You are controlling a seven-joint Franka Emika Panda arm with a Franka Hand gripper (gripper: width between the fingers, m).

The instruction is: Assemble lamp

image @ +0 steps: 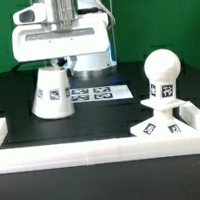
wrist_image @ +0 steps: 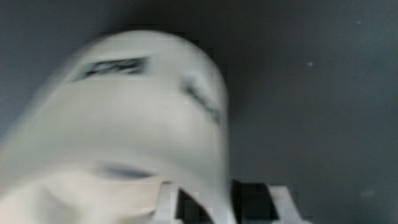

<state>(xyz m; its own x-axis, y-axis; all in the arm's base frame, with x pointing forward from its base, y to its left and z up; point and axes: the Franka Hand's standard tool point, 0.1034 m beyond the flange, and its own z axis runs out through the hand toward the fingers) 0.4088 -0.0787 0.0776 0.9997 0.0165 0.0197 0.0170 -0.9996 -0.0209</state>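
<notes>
The white cone shade (image: 55, 93) stands on the black table at the exterior view's left, with a tag on its side. My gripper (image: 59, 60) hangs right above its top; its jaws are nearly shut on the shade's rim. In the wrist view the shade (wrist_image: 134, 110) is large and blurred, and it reaches down to my gripper (wrist_image: 222, 208); one fingertip (wrist_image: 178, 205) lies against its edge. The round bulb (image: 163, 69) stands upright on the flat angular base (image: 159, 123) at the exterior view's right, far from the gripper.
The marker board (image: 99, 92) lies flat on the table behind the shade. A low white wall (image: 94, 149) runs along the table's front and both sides. The robot's white pedestal (image: 89, 61) stands at the back.
</notes>
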